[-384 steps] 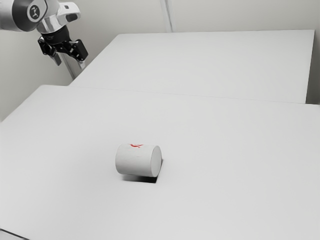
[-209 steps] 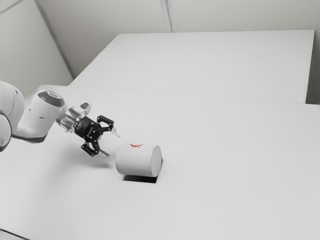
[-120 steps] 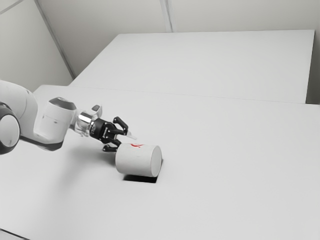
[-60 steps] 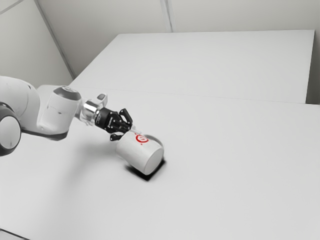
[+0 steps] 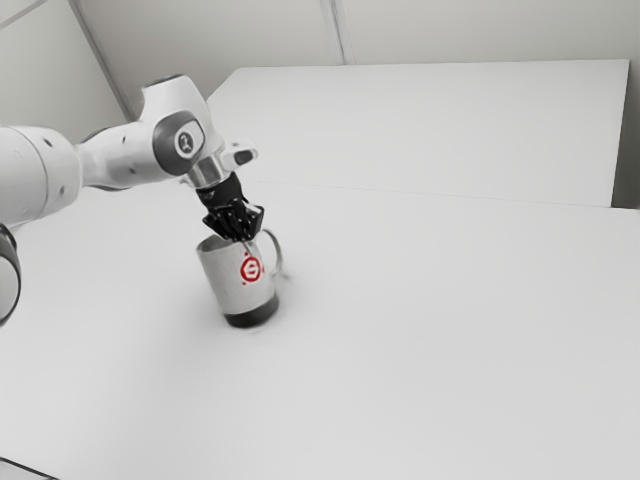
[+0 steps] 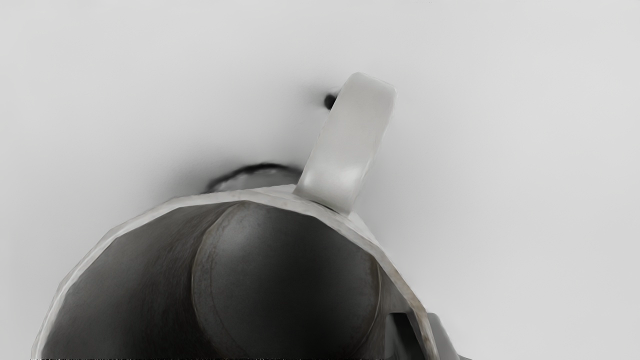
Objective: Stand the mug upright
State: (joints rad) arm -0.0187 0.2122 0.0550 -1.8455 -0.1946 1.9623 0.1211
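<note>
Pale walls [image 5: 450, 30] at the back of the exterior view, with a wide second table [image 5: 420, 120] just in front of them. Nearer, a broad, plain white table [image 5: 460, 350], meeting the other along a thin seam at the far edge. Reaching in from the exterior view's left, one white arm [image 5: 125, 155], bent downward at the wrist. Below it, one mug [image 5: 232, 285], counted once in each view, toward the exterior view's left and well in from the table's far edge. Tilted rather than fully upright, mouth up, leaning toward the exterior view's left at the top. Cannot tell whether touching the table or held just above. Directly over the rim, one black gripper [image 5: 247, 243], drawn narrow and clamped on the mug's wall. In the wrist view, two fingers [image 6: 442, 335] astride that wall, one inside the dark hollow, one outside, both pressed to it. Most of the mouth to the inner finger's side, with the round floor [image 6: 285, 280] visible deep inside. One handle [image 6: 350, 145], jutting out from the wall near the fingers, on the exterior view's right side of the mug. Smallest, one red emblem [image 5: 252, 267] on the outer wall, just below the gripper.
</note>
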